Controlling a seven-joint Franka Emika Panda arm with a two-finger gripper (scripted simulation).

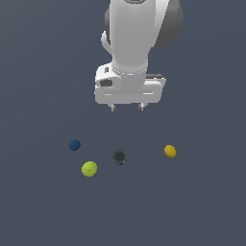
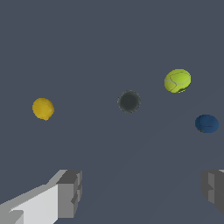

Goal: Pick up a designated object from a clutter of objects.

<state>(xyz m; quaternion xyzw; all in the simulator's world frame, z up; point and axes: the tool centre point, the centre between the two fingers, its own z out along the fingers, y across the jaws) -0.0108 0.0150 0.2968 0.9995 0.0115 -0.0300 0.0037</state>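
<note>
Four small round things lie on the dark floor, and the gripper [image 1: 127, 107] hangs high above them with its two fingers spread wide apart and nothing between them. It is not touching any of them.

The one to pick up is the yellow-green tennis ball [image 1: 89, 168]. Take the dark grey ball [image 1: 119, 156] as the middle mark. In the exterior view the tennis ball sits close to the dark grey ball, toward the exterior view's left and a bit lower. The gripper hangs behind the dark grey ball, farther from the exterior camera, so I think it must slide toward the exterior view's left and nearer to that camera, then go down.

The tennis ball is round, so it has no long side; the fingers can close on it from any way.

The dark blue ball [image 1: 74, 144] is farther off on the same side of the dark grey ball. The orange-yellow oval [image 1: 169, 151] is well apart on the other side.

Nothing blocks the way down. The dark grey ball is a near neighbour, so a finger might bump it.
</note>
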